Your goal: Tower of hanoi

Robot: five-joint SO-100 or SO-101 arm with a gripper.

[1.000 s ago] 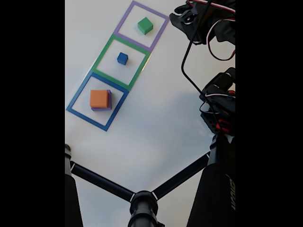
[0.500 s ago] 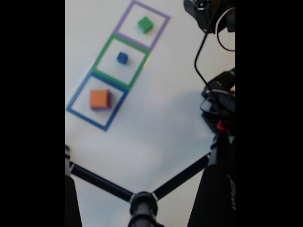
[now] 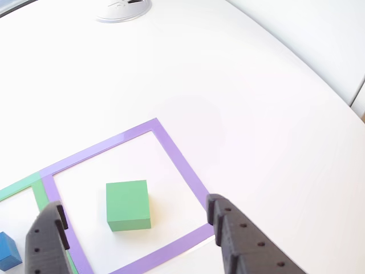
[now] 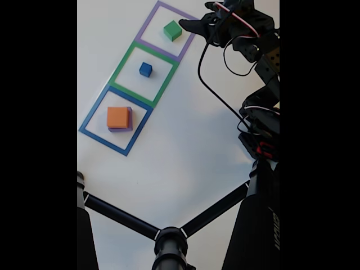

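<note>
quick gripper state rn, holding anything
Gripper: open, holding nothing; its fingers are spread on either side of the green cube.

The arm [image 4: 264, 67] reaches out, its gripper [image 3: 134, 240] held above the surface, jaws spread wide.

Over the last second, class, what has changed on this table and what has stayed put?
The arm has swung left in the fixed view, bringing its gripper beside the purple square, fingers open around nothing. The green cube, blue cube and orange cube on its purple block have not moved.
</note>
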